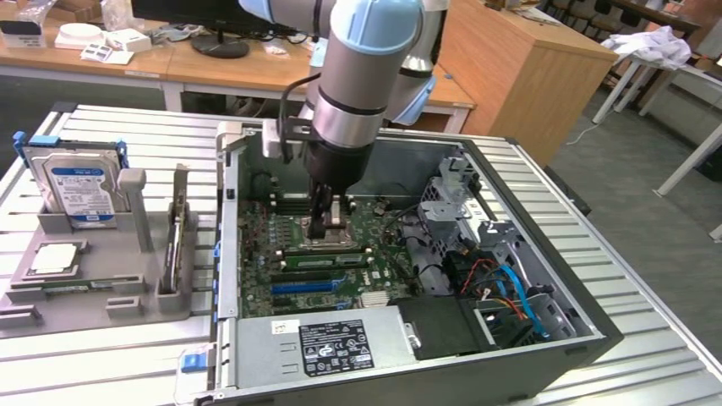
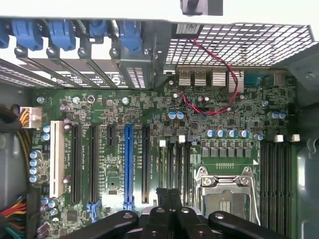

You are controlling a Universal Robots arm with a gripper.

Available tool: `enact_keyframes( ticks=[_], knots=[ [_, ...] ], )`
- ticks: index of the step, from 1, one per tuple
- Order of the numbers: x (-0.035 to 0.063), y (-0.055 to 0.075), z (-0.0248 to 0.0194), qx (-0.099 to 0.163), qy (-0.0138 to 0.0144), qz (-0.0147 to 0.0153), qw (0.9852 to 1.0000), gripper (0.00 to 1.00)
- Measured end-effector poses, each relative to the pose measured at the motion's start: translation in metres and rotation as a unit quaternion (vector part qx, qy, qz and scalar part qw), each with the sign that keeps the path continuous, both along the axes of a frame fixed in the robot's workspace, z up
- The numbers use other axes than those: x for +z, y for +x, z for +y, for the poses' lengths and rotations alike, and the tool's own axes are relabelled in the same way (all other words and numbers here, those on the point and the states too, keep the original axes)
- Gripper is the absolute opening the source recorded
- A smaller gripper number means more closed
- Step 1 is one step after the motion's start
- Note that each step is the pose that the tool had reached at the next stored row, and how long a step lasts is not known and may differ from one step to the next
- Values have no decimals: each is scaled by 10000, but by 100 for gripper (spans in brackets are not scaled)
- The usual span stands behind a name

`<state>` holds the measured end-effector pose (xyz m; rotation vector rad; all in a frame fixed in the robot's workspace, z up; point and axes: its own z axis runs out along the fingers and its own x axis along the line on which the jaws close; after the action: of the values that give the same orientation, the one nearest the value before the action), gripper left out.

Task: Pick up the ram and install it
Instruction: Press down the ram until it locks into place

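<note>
My gripper [image 1: 325,230] reaches down into the open computer case [image 1: 542,338], low over the motherboard [image 1: 384,228] beside the CPU socket [image 2: 224,196]. Its dark fingers [image 2: 162,201] are pressed together, shut, and I see nothing between them. Thin green strips that look like ram [image 1: 325,259] stand in the memory slots just in front of the fingertips in the exterior view. I cannot tell whether the fingers touch them. In the wrist view, black slots [image 2: 174,159] run under the gripper [image 2: 169,199]. More empty black memory slots [image 2: 279,184] lie beyond the socket.
A grey fixture [image 1: 101,300] at the exterior view's left holds an upright hard drive [image 1: 77,190], a CPU chip [image 1: 54,258] and a small green board standing on edge. Inside the case are a blue slot [image 2: 128,164], the power supply [image 1: 338,345], a drive cage [image 1: 457,199] and cables [image 1: 508,288].
</note>
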<state>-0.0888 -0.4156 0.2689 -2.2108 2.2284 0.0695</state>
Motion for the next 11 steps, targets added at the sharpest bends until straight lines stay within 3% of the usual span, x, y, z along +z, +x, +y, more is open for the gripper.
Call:
enact_keyframes(
  ticks=[11],
  knots=[
    [122, 0, 0, 0, 0, 0, 10000, 11]
  ],
)
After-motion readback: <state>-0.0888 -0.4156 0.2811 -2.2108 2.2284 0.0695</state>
